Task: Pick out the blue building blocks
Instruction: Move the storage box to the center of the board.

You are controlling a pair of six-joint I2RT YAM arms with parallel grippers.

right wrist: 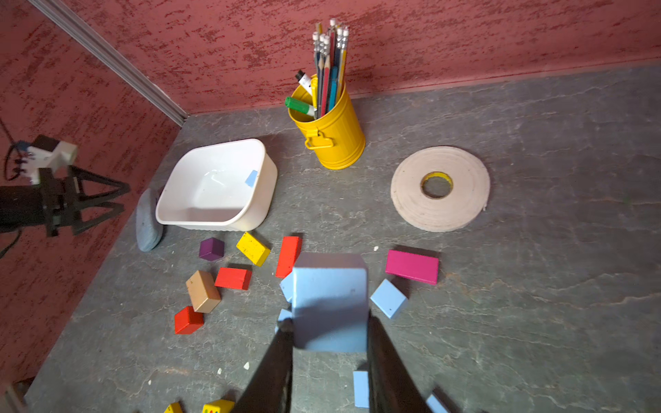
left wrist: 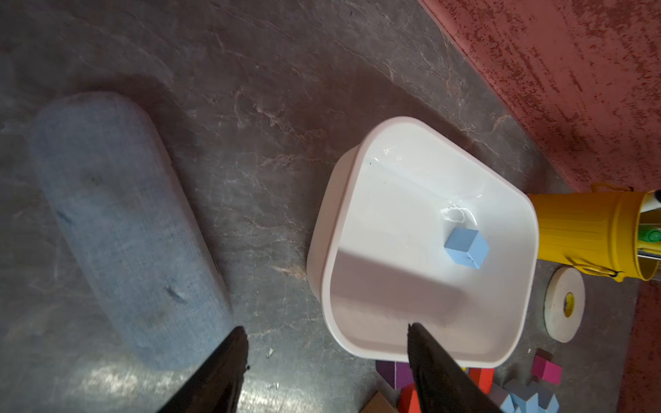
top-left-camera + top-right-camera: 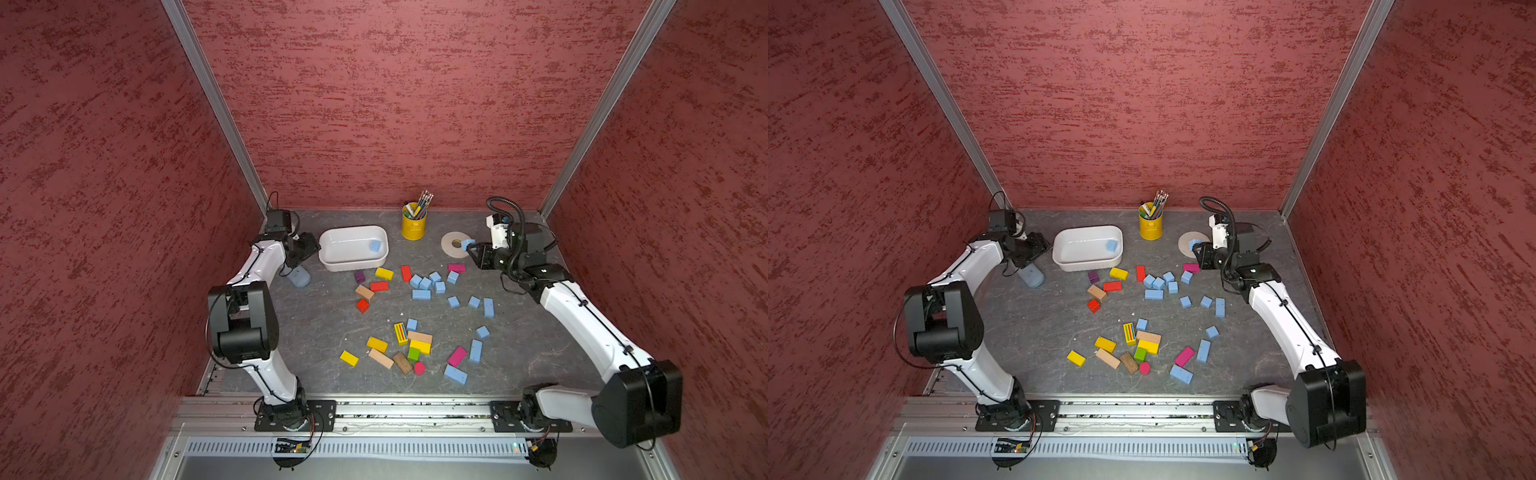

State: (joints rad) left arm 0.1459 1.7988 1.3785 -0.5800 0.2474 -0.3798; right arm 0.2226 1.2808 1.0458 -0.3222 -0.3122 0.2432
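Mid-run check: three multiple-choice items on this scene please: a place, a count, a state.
1. The yellow metal pencil can stands: A) between the white plastic tub and the beige tape roll; B) inside the tub; C) on the tape roll.
2. Blue blocks in the tub: A) none; B) one; C) three.
3. The right claw is: A) open; B) shut, empty; C) shut on a blue rectangular wooden block.
A, it sits between them. B, one small blue cube lies inside. C, its jaws pinch the block.
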